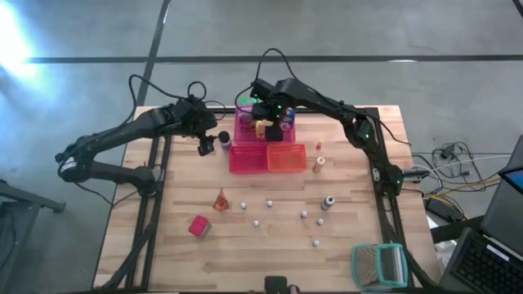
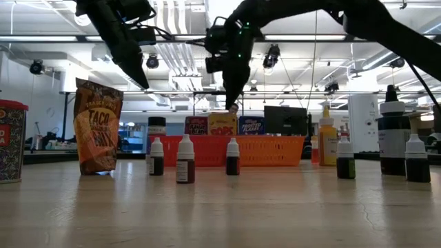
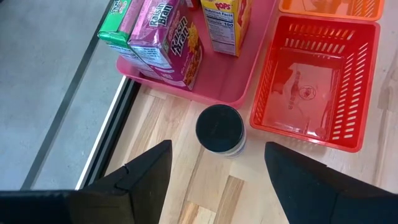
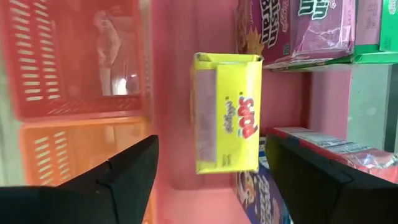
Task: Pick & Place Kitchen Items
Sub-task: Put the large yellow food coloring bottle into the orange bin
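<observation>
A yellow carton (image 4: 227,112) stands upright on the pink tray (image 4: 168,93) at the table's far middle, beside pink (image 4: 292,31), blue (image 4: 261,193) and red (image 4: 336,152) cartons. My right gripper (image 4: 211,149) hangs open above the yellow carton (image 2: 222,125), clear of it, one finger on either side. A black-lidded jar (image 3: 219,129) stands on the table just left of the tray and the red basket (image 3: 314,81). My left gripper (image 3: 217,146) is open above it, touching nothing. In the high view, the right gripper (image 1: 274,122) is over the tray and the left gripper (image 1: 208,145) is by the jar (image 1: 224,139).
An orange basket (image 1: 286,157) sits beside the red basket (image 1: 248,158). On the near table are a red-lidded tin (image 1: 198,226), an orange pouch (image 1: 221,200) and small bottles (image 1: 328,202). A teal-framed mesh thing (image 1: 378,265) lies near right.
</observation>
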